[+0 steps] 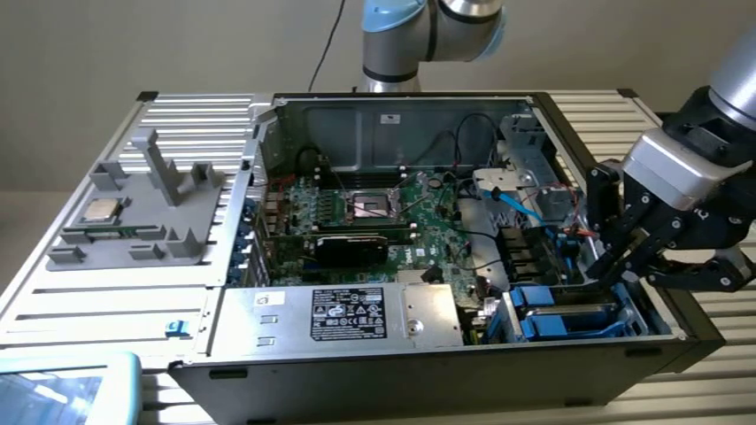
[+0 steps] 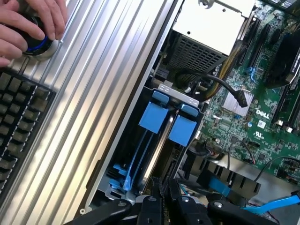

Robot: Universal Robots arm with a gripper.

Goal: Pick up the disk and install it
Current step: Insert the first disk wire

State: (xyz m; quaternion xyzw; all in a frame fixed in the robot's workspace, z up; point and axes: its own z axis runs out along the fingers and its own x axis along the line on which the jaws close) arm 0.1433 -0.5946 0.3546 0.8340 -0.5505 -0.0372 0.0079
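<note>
The disk [image 2: 158,149] stands on edge in the blue drive bay [image 2: 123,154] of the open computer case, a thin silver strip between two blue carrier tabs [image 2: 153,115]. My gripper [image 2: 164,194] sits at the near end of that strip, its black fingers [image 2: 150,206] drawn close together beside the disk's edge. In the exterior view the gripper [image 1: 605,270] reaches down into the case at the exterior view's right, just above the blue bay [image 1: 565,317].
A motherboard [image 1: 366,212] and a silver power-supply box [image 1: 343,314] fill the case. A small CPU chip [image 1: 98,211] lies on a grey fixture at the exterior view's left. A person's hand [image 2: 33,21] rests on a knob beside a keyboard [image 2: 18,117].
</note>
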